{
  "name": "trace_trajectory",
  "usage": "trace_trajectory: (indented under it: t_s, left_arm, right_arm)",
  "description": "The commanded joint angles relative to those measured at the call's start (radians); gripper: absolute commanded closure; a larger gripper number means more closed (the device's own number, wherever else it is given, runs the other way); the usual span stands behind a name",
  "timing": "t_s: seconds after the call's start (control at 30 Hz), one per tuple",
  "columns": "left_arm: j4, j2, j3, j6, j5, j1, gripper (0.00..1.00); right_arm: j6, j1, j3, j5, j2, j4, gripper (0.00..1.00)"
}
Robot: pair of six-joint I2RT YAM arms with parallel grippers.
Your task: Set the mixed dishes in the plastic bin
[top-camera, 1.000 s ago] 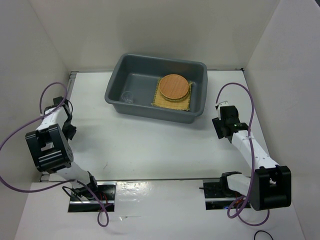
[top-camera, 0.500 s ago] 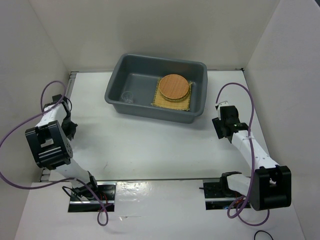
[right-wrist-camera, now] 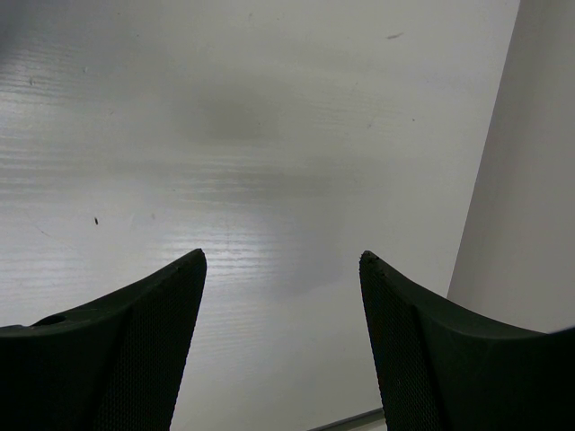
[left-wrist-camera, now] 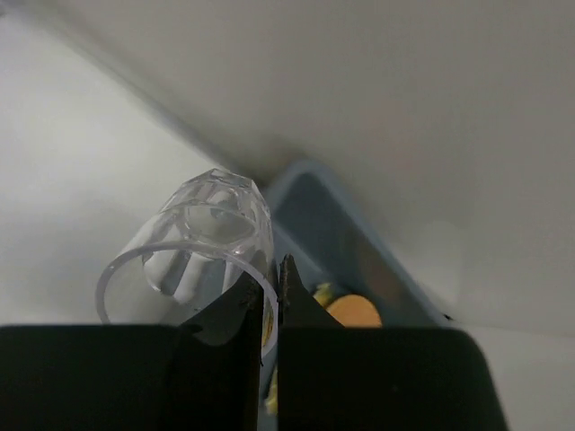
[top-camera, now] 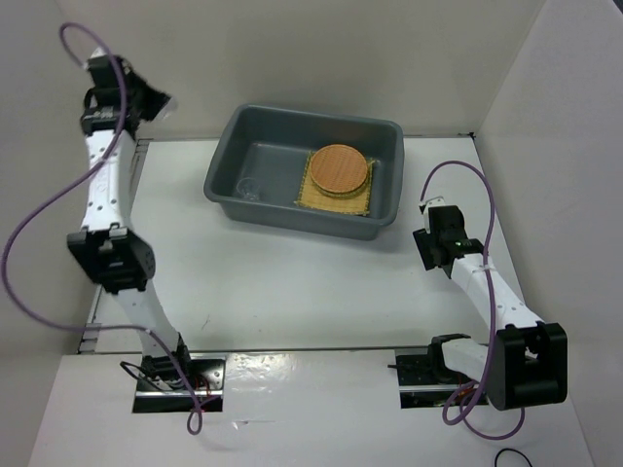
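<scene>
My left gripper (left-wrist-camera: 269,280) is pinching a clear cup (left-wrist-camera: 193,247) by its rim, jaws nearly together on the thin wall of it, the cup tilting on its side; I am holding it up high at the far left, left of the bin (top-camera: 231,136); my right gripper (right-wrist-camera: 283,269) is hanging over the bare table (top-camera: 292,272) near the right side, jaws standing wide and gripping nothing; inside the bin the orange plate (top-camera: 340,168) is lying on the square mat (top-camera: 310,197) at the right end; a second cup (top-camera: 248,188) is sitting at the left end.
</scene>
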Motion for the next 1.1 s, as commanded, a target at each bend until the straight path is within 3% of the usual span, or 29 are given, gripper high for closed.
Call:
trace_trajectory:
  t_s: [0.0, 0.07, 0.1, 0.13, 0.17, 0.23, 0.33, 0.37, 0.47, 0.57, 1.07]
  left_arm:
    - [-0.114, 0.213, 0.309, 0.085, 0.033, -0.145, 1.00]
    - [-0.259, 0.400, 0.527, 0.151, 0.015, -0.198, 1.00]
    - [-0.324, 0.479, 0.840, 0.170, 0.006, -0.245, 1.00]
    - [-0.388, 0.661, 1.025, 0.182, 0.006, -0.264, 1.00]
    - [-0.409, 0.707, 1.095, 0.182, 0.034, -0.279, 1.00]
    - [-0.339, 0.660, 0.862, 0.165, 0.003, -0.311, 1.00]
    - [-0.395, 0.748, 0.959, 0.202, -0.034, -0.373, 1.00]
    - [-0.427, 0.789, 1.104, 0.202, -0.034, -0.373, 1.00]
    - [-0.441, 0.840, 1.032, 0.202, -0.043, -0.382, 1.00]
    - [-0.496, 0.917, 1.109, 0.211, -0.027, -0.394, 1.00]
    - [-0.591, 1.020, 1.119, 0.262, -0.037, -0.404, 0.96]
  right_arm:
    - [0.009, 0.011, -0.006, 0.010, -0.036, 0.037, 0.26]
    - [0.009, 0.011, -0.006, 0.019, -0.045, 0.046, 0.26]
    - [0.009, 0.011, -0.006, 0.019, -0.045, 0.046, 0.26]
    - [0.009, 0.011, -0.006, 0.019, -0.054, 0.046, 0.26]
    - [0.009, 0.011, -0.015, 0.019, -0.054, 0.046, 0.26]
    - [0.009, 0.011, -0.015, 0.019, -0.054, 0.046, 0.26]
    - [0.009, 0.011, -0.015, 0.019, -0.054, 0.046, 0.26]
    - [0.009, 0.011, -0.015, 0.019, -0.054, 0.046, 0.26]
    - [0.009, 0.011, -0.015, 0.019, -0.054, 0.046, 0.26]
    - [0.009, 0.011, -0.015, 0.019, -0.054, 0.046, 0.26]
    - [0.009, 0.011, -0.015, 0.019, -0.025, 0.046, 0.25]
